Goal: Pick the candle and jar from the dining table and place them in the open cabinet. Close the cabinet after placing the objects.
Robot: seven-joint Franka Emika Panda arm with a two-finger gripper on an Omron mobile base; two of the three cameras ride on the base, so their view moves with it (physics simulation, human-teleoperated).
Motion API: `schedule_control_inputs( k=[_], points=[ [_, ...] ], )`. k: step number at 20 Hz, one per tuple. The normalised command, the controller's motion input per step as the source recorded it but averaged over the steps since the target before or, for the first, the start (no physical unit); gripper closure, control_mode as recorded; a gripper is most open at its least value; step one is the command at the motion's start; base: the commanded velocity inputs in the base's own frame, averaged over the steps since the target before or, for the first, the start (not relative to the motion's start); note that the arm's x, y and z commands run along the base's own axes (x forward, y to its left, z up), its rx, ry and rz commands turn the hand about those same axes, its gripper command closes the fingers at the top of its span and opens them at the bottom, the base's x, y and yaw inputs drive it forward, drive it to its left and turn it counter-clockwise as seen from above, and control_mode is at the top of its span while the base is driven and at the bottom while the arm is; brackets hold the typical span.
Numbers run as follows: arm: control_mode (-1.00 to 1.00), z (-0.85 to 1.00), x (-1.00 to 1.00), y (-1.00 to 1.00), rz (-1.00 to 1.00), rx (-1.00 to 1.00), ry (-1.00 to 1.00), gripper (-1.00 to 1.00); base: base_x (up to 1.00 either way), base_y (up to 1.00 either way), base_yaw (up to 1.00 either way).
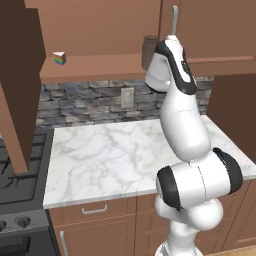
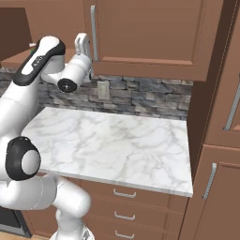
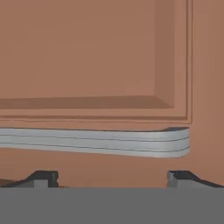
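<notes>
Facing: gripper [image 3: 112, 177] spread wide, nothing between the fingertips, squarely before a closed cabinet door [image 3: 87, 57].
Handle: silver bar [image 3: 94, 142] lies across the hand view just above the fingertips; contact cannot be judged.
Jar: grey jar [image 1: 148, 51] stands on the open cabinet shelf [image 1: 95, 67], partly hidden behind the arm.
Shelf extras: rainbow-striped wedge [image 1: 60, 58] sits well left of the jar.
Below: marble counter [image 1: 110, 150], stone backsplash [image 1: 90, 102] with wall outlet [image 1: 127, 98].
Left edge: stove [image 1: 17, 200].

jar [image 1: 148, 50]: on cabinet [image 1: 100, 67] shelf, behind arm | striped wedge [image 1: 60, 58]: shelf, left | counter [image 1: 100, 155]: marble
</notes>
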Motion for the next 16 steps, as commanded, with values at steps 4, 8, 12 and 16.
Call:
schedule_control_inputs(
  k=[4, 8, 12, 16],
  points=[
    [-1.00, 0.00, -0.01, 0.24, 0.00, 0.00, 0.00, -1.00, 0.00, 0.00, 0.00],
    [-1.00, 0.04, -0.09, 0.27, 0.00, 0.00, 0.00, -1.00, 0.00, 0.00, 0.00],
    [-1.00, 0.15, -0.28, 0.21, 0.00, 0.00, 0.00, -1.00, 0.00, 0.00, 0.00],
    [-1.00, 0.25, -0.43, 0.04, 0.00, 0.00, 0.00, -1.00, 0.00, 0.00, 0.00]
  ],
)
